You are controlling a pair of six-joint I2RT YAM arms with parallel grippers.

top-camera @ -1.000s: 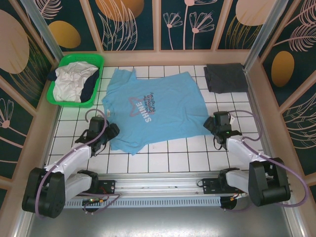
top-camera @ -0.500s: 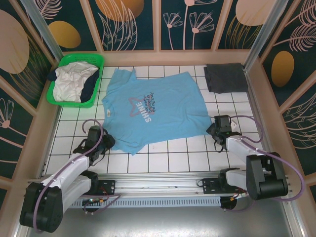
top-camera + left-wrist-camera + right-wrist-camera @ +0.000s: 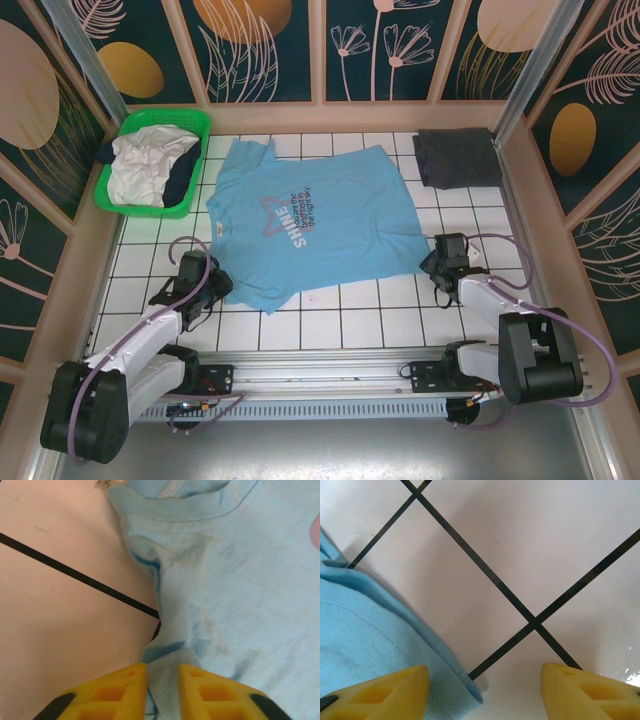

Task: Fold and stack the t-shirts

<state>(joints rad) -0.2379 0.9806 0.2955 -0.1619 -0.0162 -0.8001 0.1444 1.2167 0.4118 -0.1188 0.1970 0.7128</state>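
Light blue t-shirt (image 3: 310, 220) printed "SHINE" lies flat on table (image 3: 330, 322); left claw (image 3: 162, 690) part open at its edge, right claw (image 3: 485, 680) released at hem.

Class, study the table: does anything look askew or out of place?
The blue tee lies skewed to the tile grid, its near-left edge puckered. Tees sit crumpled in the basket, one hanging over its left rim.
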